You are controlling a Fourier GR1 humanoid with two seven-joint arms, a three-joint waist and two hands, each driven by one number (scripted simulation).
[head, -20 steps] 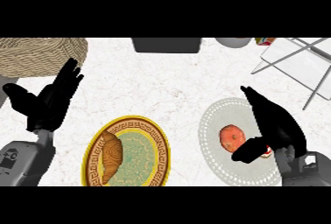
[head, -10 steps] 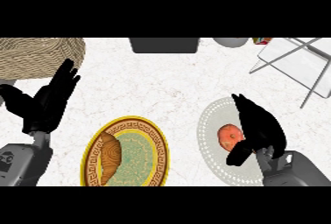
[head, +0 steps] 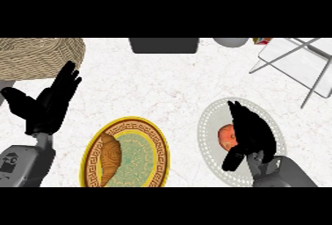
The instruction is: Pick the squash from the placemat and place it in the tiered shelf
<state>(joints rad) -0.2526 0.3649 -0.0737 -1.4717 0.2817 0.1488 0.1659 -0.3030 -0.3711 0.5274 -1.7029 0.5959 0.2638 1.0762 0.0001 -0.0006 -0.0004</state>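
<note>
On the white counter [head: 168, 88], the right hand [head: 250, 134] hovers spread, fingers straight, over the squash [head: 226, 135] on the placemat [head: 211, 118].

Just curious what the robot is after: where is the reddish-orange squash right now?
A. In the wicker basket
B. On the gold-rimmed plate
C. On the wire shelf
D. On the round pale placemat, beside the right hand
D: the squash lies on the placemat, partly hidden by the right hand above it; the plate holds a brown pastry instead.

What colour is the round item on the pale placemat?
Orange-red squash, partly covered by the right hand; head view.
</note>
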